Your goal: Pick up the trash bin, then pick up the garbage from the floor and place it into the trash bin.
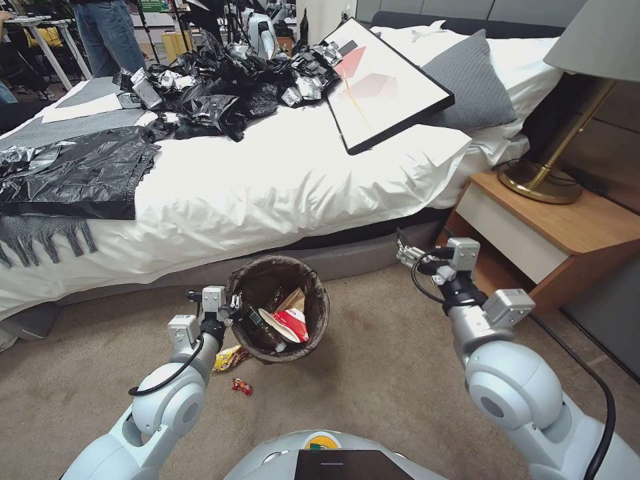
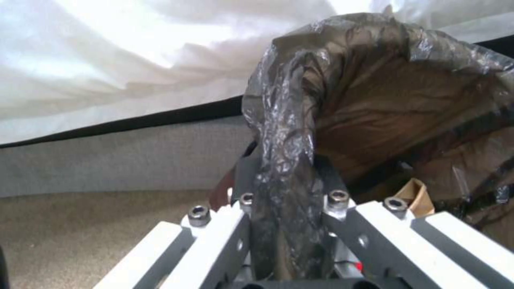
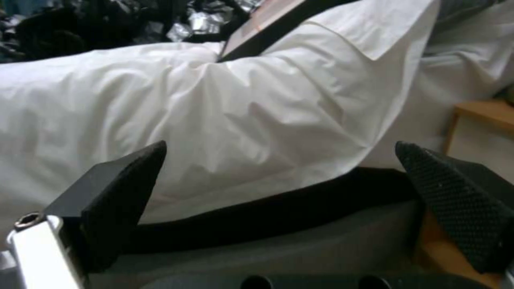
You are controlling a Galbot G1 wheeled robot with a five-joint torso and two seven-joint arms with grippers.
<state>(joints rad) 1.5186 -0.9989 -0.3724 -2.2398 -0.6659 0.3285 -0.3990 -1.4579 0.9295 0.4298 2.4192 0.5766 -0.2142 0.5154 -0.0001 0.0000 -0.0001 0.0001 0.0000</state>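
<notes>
The bin (image 1: 280, 310) sits low at the centre of the head view, on the carpet (image 1: 373, 373) just in front of the bed (image 1: 280, 180). The left gripper (image 1: 230, 308) is at its 9 o'clock rim; in the left wrist view its fingers (image 2: 243, 176) pinch the folded dark bag liner (image 2: 284, 168) and the rim between them. Inside the bin lie a red-and-white cup (image 1: 288, 325) and a brown paper bag (image 1: 292, 301). On the floor at the bin's 7 o'clock, close to the left arm, are a yellow wrapper (image 1: 230, 358) and, a little nearer the robot, a red scrap (image 1: 242, 386).

The right gripper (image 1: 404, 251) hangs in the air at the bin's 2 o'clock, well apart from it, between the bed's edge and the nightstand (image 1: 560, 227). Its fingers (image 3: 123, 192) are spread wide with nothing between them.

On the bed lie crumpled black bags (image 1: 220, 87), a framed picture (image 1: 383, 83) and a grey pillow (image 1: 470, 83). A lamp (image 1: 553, 173) stands on the nightstand.
</notes>
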